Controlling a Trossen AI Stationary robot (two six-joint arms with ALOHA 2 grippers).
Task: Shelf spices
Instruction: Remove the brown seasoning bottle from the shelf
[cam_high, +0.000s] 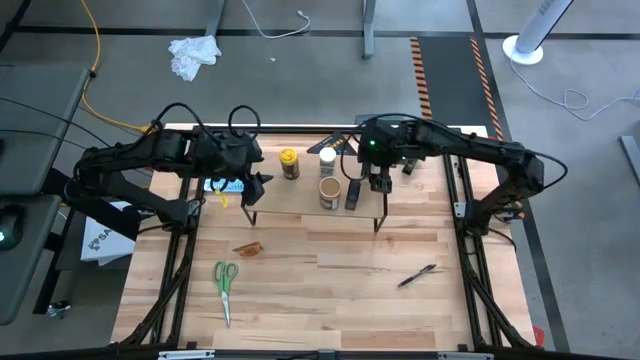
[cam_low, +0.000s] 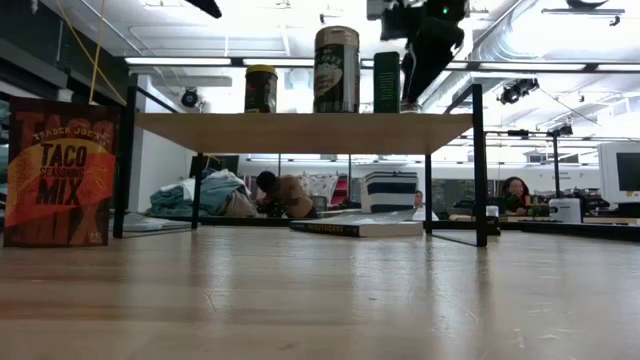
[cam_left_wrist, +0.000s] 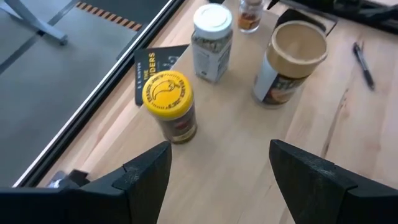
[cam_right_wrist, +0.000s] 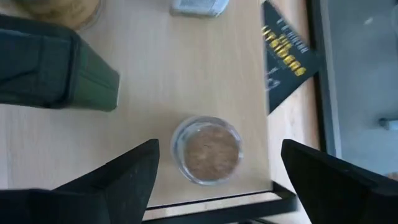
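On the shelf (cam_high: 300, 203), right end effector (cam_high: 379, 183) hangs open over a tiny, light, breakable glass jar (cam_right_wrist: 206, 149); grip its sides. Left end effector (cam_high: 262, 182) open beside shelf's end.

Both arms are matte black, built of slim tubular links and blocky joints, with looping black cables over the left arm (cam_high: 150, 160). A green light glows on the right arm (cam_high: 470, 150). Fingers (cam_left_wrist: 146, 171) are broad, flat, black.
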